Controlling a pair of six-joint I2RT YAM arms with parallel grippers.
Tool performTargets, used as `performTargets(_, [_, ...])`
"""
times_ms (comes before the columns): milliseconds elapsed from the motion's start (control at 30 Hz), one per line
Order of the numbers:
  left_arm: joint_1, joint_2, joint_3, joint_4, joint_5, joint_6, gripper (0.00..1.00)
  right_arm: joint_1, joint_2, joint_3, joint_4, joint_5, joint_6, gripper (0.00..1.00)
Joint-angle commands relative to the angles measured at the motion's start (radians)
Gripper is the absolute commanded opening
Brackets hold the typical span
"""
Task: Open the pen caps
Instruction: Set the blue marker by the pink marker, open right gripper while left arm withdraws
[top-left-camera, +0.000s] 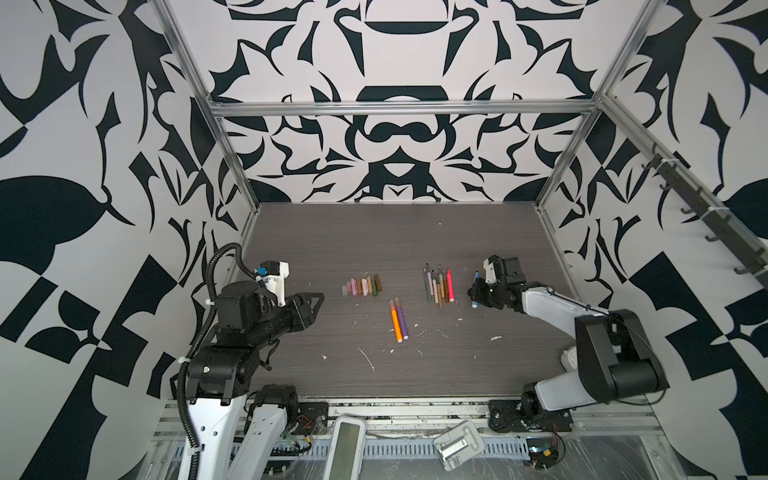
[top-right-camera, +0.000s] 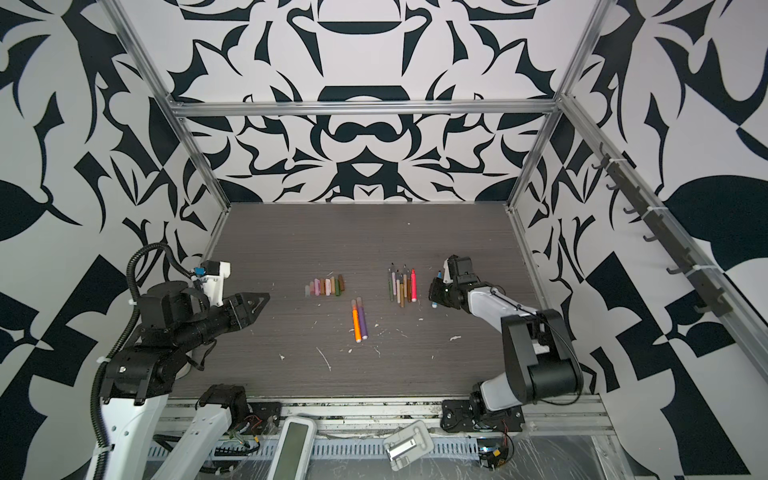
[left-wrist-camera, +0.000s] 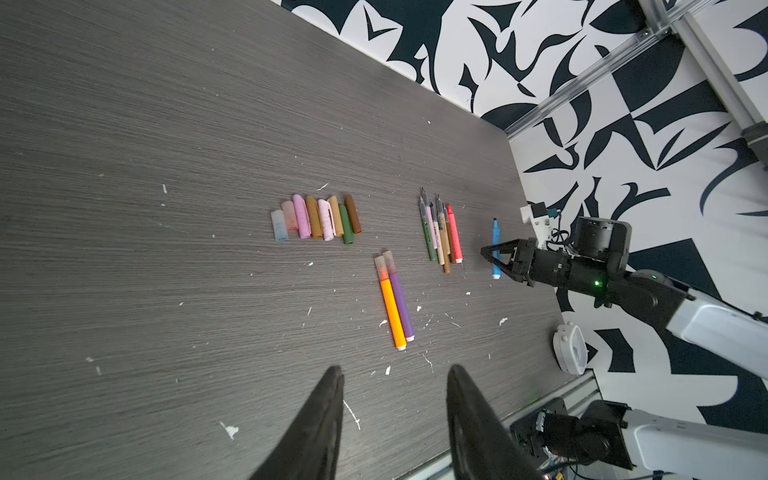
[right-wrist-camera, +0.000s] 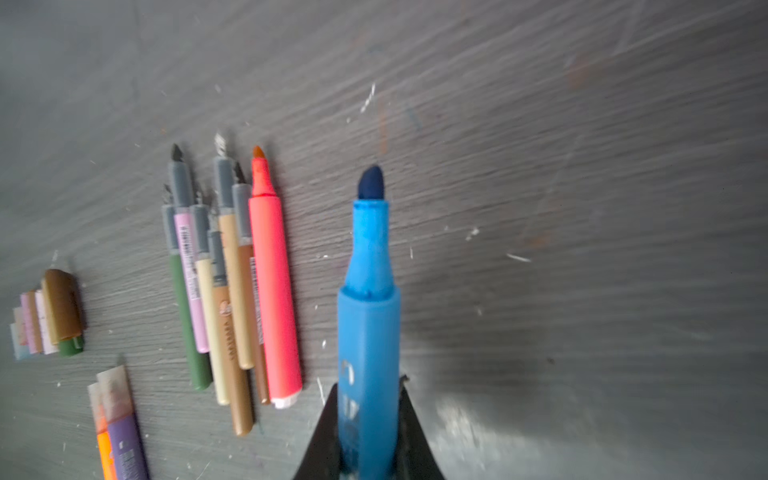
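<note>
While the right pincer (right-wrist-camera: 368, 384) clamps the uncapped blue pen (right-wrist-camera: 369, 328) by its barrel at the right of the table (top-left-camera: 374, 237), felt tip bared, the left pincer (left-wrist-camera: 395, 370) hangs over the table's left side, jaws parted and nothing between them. Loose pen caps (top-left-camera: 361, 286) lie in a tidy row left of centre, side by side. Uncapped pens (top-left-camera: 438, 286) lie bunched together just beside the blue one, toward the middle. Nearer the front, an orange pen (top-left-camera: 395, 322) and a purple pen (top-left-camera: 402, 319) lie touching, each with a pale cap (left-wrist-camera: 379, 262) on its far end.
</note>
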Motion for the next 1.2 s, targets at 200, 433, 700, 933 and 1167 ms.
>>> performTargets(200, [0.004, 0.058, -0.013, -0.027, -0.026, 0.0, 0.43, -0.005, 0.101, 0.065, 0.013, -0.073, -0.03, 0.0])
performTargets(433, [0.005, 0.071, -0.016, -0.024, -0.01, 0.001, 0.44, -0.011, 0.21, 0.132, -0.021, -0.115, -0.034, 0.0])
performTargets(700, [0.005, 0.075, -0.018, -0.024, -0.007, 0.001, 0.45, -0.029, 0.236, 0.133, -0.014, -0.148, -0.031, 0.0])
performTargets(933, [0.005, 0.079, -0.017, -0.023, -0.004, 0.001, 0.45, -0.041, 0.23, 0.118, 0.005, -0.161, -0.021, 0.01])
performTargets(1167, [0.005, 0.076, -0.019, -0.023, -0.007, 0.0, 0.45, -0.044, 0.229, 0.112, 0.016, -0.174, -0.019, 0.24])
